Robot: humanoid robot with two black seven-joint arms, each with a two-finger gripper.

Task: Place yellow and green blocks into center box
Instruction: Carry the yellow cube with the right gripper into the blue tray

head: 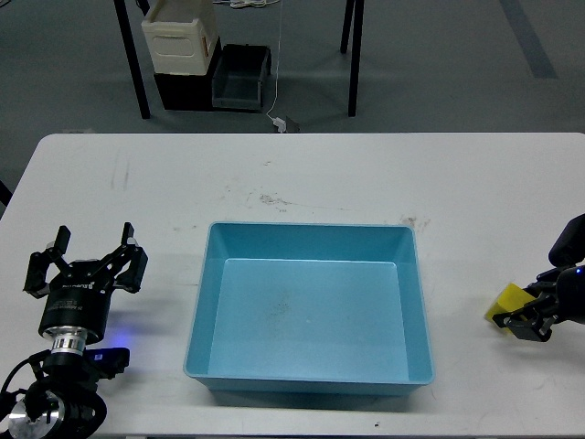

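Observation:
The blue center box point(310, 380) stands open and empty in the middle of the white table. A yellow block point(505, 299) sits at the right edge of the table, to the right of the box. My right gripper point(523, 311) is closed around it, low at the table, with its dark fingers point(514, 322) hiding part of the block. My left gripper point(88, 259) is open and empty to the left of the box, fingers pointing up. No green block is in view.
Beyond the far table edge point(311, 135), a cream container point(180, 37) and a dark bin point(241, 78) stand on the floor between black table legs point(133, 64). A white cable point(276, 91) hangs there.

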